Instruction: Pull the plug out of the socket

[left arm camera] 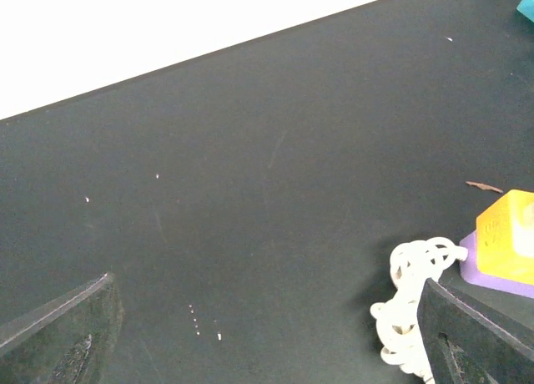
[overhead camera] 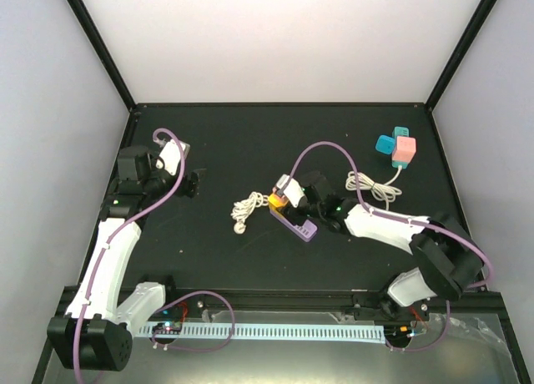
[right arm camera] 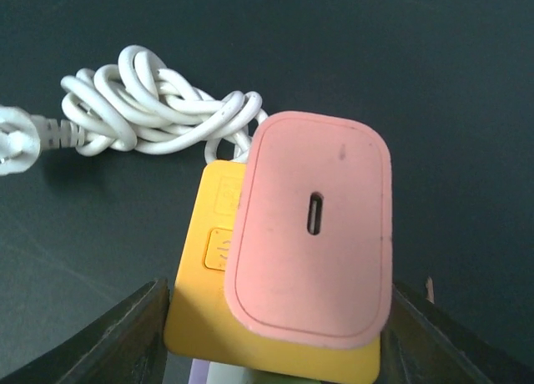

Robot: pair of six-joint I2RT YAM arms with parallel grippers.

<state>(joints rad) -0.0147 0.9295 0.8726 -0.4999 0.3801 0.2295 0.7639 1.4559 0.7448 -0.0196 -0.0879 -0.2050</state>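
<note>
Right fingers (right arm camera: 125, 334) flank pink plug (right arm camera: 309, 234), grip unclear; left fingers (left arm camera: 58, 325) spread wide, empty. Pinch plug only, clear of purple socket (right arm camera: 200, 317); pull straight off.

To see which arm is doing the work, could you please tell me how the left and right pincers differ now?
The left pincer hangs wide open over the table, nothing between its fingers; the right pincer straddles the pink plug, a finger at each side. The left pincer sits off beside the white cord; the right pincer is directly over the plug. Both have dark fingers.
</note>
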